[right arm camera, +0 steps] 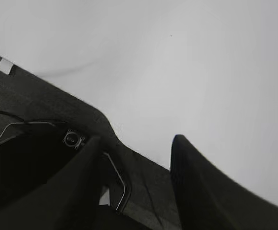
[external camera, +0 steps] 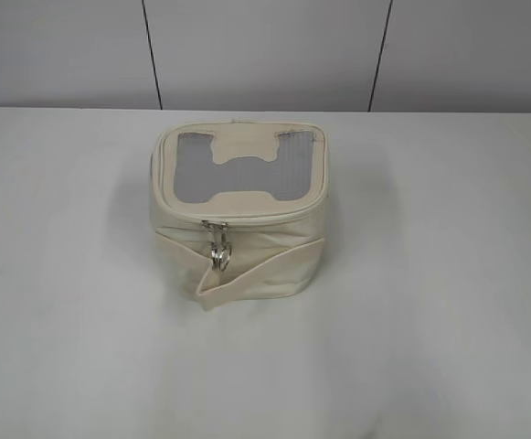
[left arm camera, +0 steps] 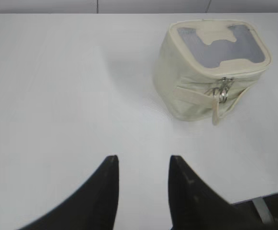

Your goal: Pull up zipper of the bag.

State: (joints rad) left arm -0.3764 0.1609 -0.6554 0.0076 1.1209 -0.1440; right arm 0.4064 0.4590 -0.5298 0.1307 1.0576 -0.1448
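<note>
A cream bag (external camera: 238,215) with a grey see-through top panel stands in the middle of the white table. Its metal zipper pull with rings (external camera: 219,249) hangs at the front face, just below the top seam, above a cream strap. The bag also shows in the left wrist view (left arm camera: 210,67), far ahead and to the right of my left gripper (left arm camera: 143,160), which is open and empty over bare table. The zipper pull shows there too (left arm camera: 222,91). My right gripper (right arm camera: 136,141) is open and empty; the bag is out of its view. Neither gripper shows in the exterior view.
The white table (external camera: 73,274) spreads around the bag. A grey panelled wall (external camera: 265,50) stands behind it. In the right wrist view a black robot base part (right arm camera: 43,120) lies under the gripper at the table's edge.
</note>
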